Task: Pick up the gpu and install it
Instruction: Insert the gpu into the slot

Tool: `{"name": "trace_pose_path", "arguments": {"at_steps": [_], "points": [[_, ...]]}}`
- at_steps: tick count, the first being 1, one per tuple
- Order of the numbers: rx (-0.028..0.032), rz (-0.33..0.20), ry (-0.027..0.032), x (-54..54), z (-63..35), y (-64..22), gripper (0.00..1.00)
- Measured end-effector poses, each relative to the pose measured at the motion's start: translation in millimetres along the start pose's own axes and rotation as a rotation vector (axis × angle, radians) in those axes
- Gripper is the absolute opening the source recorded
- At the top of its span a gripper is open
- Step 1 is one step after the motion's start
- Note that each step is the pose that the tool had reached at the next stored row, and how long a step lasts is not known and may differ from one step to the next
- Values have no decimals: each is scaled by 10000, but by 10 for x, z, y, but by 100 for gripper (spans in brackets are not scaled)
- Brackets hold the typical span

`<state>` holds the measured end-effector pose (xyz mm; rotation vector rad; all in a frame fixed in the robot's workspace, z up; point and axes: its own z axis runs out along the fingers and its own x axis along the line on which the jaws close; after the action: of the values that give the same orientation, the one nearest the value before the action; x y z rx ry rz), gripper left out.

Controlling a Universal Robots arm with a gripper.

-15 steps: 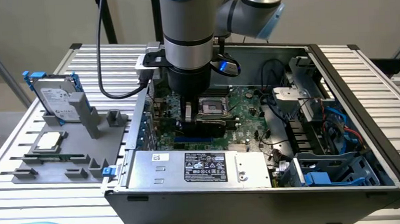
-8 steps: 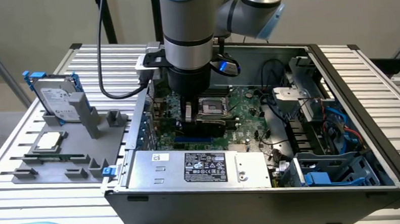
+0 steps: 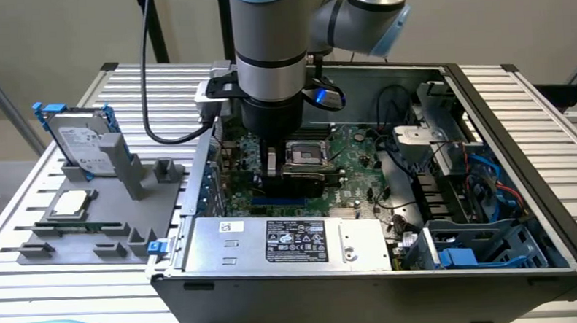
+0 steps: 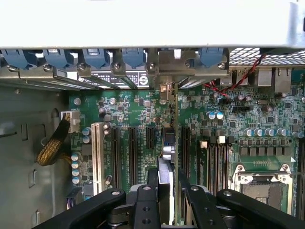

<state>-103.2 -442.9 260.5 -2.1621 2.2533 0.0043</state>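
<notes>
Gpu (image 4: 170, 143) edge-on betw gripper (image 4: 167, 191) fingers, over mobo slots

The computer case (image 3: 523, 195) sits on the tabletop (image 3: 519, 100). The holder tray (image 3: 87, 236) lies at the exterior view's left, carrying the hard drive (image 3: 78, 145) and processor chip (image 3: 69, 204). The gpu (image 4: 167, 171) stands edge-on over the motherboard (image 4: 138, 119), inside the case.

Arm vertical, gripper (image 4: 167, 191) pointing down, jaws apparently clamped on something thin
</notes>
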Motion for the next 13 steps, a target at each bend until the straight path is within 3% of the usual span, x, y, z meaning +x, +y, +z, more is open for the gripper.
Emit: {"name": "trace_pose_path", "arguments": {"at_steps": [13], "points": [[0, -1, 0, 0, 32, 6, 27]]}}
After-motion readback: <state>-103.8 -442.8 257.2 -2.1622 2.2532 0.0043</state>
